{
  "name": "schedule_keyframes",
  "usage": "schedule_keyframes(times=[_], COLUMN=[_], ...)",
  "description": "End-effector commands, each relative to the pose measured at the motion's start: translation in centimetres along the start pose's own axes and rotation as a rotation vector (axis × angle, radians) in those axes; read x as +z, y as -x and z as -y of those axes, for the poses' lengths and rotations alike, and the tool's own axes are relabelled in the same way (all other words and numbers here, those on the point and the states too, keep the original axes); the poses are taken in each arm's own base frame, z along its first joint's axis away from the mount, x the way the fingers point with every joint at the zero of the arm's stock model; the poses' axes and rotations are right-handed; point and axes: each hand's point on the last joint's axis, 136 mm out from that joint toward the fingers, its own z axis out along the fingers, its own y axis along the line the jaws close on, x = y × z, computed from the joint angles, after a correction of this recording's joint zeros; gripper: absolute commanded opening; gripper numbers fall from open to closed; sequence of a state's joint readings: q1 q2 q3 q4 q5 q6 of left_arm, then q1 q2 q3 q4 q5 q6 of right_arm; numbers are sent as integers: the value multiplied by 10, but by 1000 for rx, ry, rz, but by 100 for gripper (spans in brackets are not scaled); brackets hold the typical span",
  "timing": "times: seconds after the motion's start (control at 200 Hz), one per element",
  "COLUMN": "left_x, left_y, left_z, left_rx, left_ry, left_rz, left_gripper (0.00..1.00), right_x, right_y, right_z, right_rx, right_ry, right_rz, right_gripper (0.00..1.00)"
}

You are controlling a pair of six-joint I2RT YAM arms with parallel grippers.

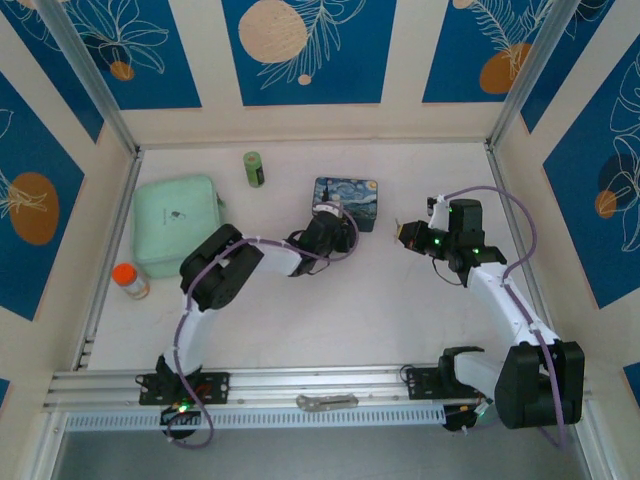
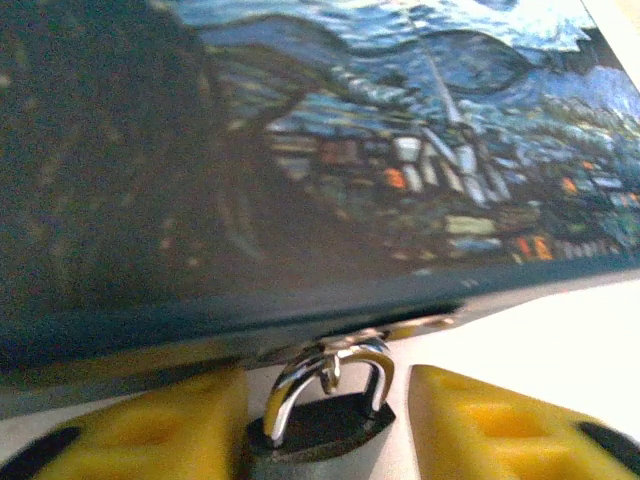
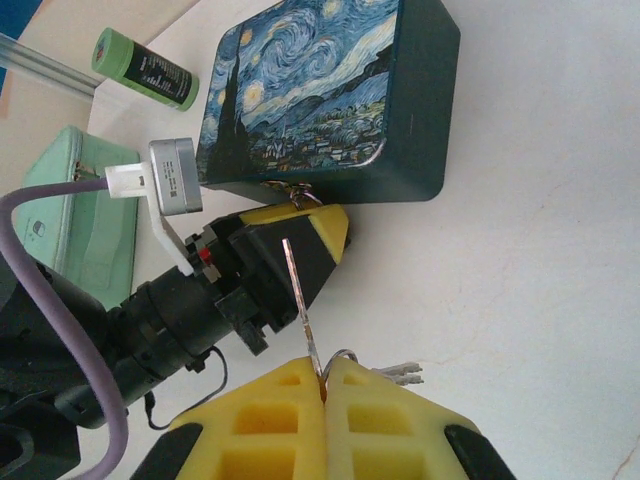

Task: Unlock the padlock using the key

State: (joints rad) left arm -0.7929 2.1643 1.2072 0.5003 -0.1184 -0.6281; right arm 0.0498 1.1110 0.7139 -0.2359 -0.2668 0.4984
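padlock [image 2: 320,432] | btwn L hand [image 2: 326,405] tips | key [image 3: 298,300] pinched in R hand [image 3: 325,385]

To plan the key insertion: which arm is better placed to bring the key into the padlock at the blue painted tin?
Right. The right claw pinches the thin grey metal key, blade aimed toward the tiny dark grey metal padlock; the left claw only flanks that padlock.

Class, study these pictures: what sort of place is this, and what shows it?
Probably a robotics lab test cell: a left arm and right arm bolted to a metal rail, a walled table, and props such as a painted tin and padlock.
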Motion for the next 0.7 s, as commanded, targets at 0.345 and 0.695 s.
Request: schedule_keyframes(times=[0.345, 0.695], left_x=[-13, -34], left_y=[0, 30], left_z=[15, 42], left_rx=[-169, -582], left_ry=[-150, -394], left_rz=[-45, -65], left_gripper=[0, 0], right_x=[11, 27], right_y=[-21, -58], right_z=[1, -3], right_rx=[66, 154], right_ry=[74, 250], right_rz=[-74, -204], right_gripper=[0, 0])
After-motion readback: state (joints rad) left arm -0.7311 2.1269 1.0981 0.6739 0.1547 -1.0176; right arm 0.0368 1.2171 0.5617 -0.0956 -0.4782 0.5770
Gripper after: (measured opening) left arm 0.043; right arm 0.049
